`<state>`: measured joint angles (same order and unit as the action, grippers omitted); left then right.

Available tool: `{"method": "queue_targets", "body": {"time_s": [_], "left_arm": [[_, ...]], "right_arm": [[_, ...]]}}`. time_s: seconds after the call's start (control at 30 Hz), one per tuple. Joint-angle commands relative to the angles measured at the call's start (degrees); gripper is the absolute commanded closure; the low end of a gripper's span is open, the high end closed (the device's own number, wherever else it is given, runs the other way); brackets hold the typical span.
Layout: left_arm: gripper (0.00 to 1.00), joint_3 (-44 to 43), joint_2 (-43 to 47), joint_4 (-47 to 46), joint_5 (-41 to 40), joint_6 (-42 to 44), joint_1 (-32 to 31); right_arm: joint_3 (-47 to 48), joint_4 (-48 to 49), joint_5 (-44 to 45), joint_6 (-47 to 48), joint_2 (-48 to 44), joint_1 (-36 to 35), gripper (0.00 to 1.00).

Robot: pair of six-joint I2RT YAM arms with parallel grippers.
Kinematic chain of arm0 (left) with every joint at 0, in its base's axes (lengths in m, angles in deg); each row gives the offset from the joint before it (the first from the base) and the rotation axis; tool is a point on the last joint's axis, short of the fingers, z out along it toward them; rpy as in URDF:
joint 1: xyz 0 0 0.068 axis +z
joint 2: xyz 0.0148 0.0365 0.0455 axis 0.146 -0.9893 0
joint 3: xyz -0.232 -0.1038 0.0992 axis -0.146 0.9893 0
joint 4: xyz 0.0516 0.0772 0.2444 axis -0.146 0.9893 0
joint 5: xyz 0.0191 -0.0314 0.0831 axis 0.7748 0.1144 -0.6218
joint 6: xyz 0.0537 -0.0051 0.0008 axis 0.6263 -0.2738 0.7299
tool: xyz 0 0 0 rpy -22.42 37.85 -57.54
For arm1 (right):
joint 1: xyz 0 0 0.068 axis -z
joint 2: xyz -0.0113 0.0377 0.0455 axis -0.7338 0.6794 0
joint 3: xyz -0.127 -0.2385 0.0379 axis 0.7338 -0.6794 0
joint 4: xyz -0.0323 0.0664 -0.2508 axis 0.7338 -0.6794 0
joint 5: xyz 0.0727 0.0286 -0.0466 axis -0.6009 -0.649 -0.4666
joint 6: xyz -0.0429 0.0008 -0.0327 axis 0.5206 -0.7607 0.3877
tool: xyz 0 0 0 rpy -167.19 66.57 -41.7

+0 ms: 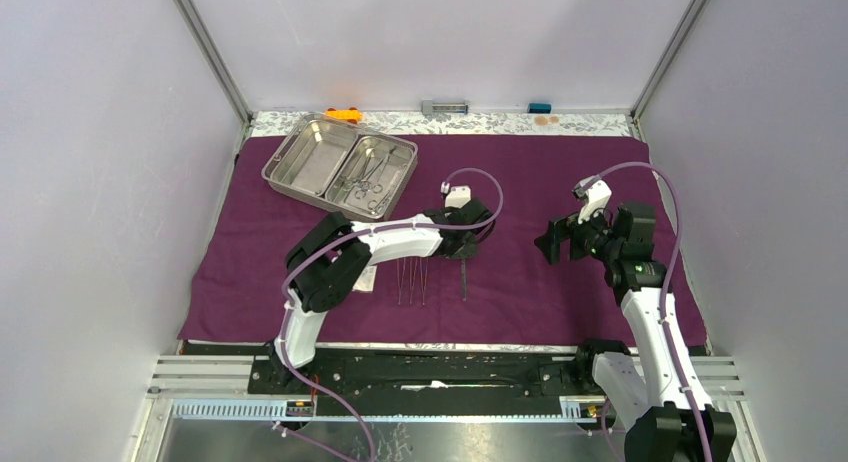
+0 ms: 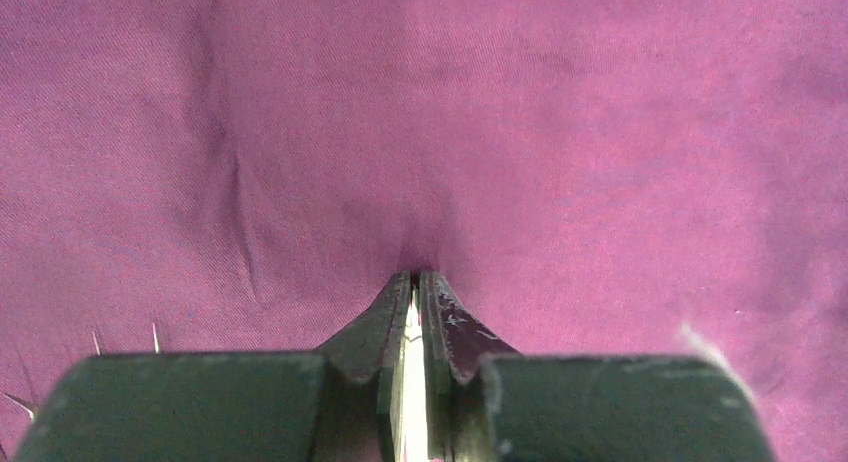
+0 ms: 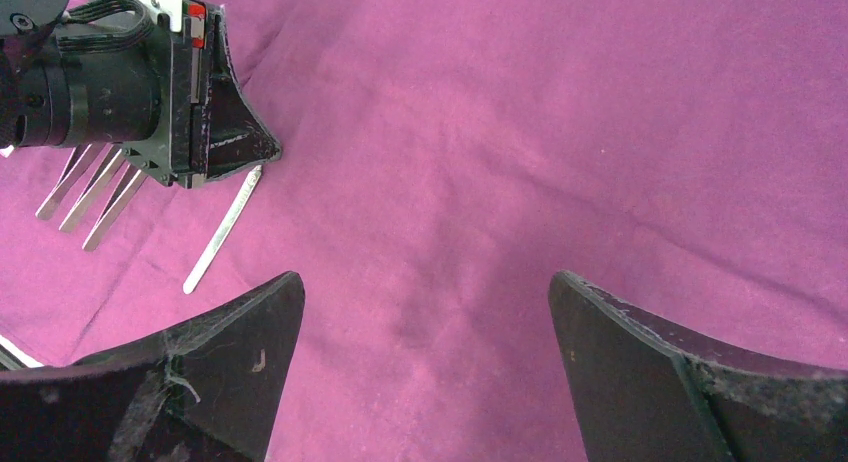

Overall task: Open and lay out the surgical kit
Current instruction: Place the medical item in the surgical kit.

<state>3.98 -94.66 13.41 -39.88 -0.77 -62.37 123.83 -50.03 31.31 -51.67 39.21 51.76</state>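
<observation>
The dark purple cloth wrap (image 1: 560,172) lies spread flat. At its back left stands the steel tray (image 1: 268,172), with ring-handled forceps (image 1: 368,177) in its right compartment. Three thin tweezers (image 1: 412,280) lie side by side on the cloth near the front. Just right of them, my left gripper (image 1: 462,247) is down on the cloth, its jaws shut on a flat scalpel handle (image 1: 464,280). The steel shows as a bright strip (image 2: 412,382) between the fingers. My right gripper (image 1: 552,244) hovers open over bare cloth (image 3: 430,182), well to the right.
A white packet (image 1: 368,278) peeks from under the left arm. Behind the cloth, along the back wall, are an orange toy car (image 1: 345,114), a grey item (image 1: 445,108) and a blue item (image 1: 540,108). Walls stand close on both sides.
</observation>
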Motion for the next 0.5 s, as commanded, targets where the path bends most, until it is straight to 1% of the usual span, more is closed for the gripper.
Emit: {"method": "queue_targets", "body": {"time_s": [0.0, 0.47], "left_arm": [[0.91, 2.0, 0.7, -0.9, 1.8, 0.3, -0.6], [0.89, 2.1, 0.9, -1.5, 1.8, 1.6, -0.6]], "right_arm": [[-0.1, 1.0, -1.8, -0.2, -0.4, 0.3, 0.01], [-0.2, 1.1, -1.9, -0.2, -0.6, 0.3, 0.01]]}}
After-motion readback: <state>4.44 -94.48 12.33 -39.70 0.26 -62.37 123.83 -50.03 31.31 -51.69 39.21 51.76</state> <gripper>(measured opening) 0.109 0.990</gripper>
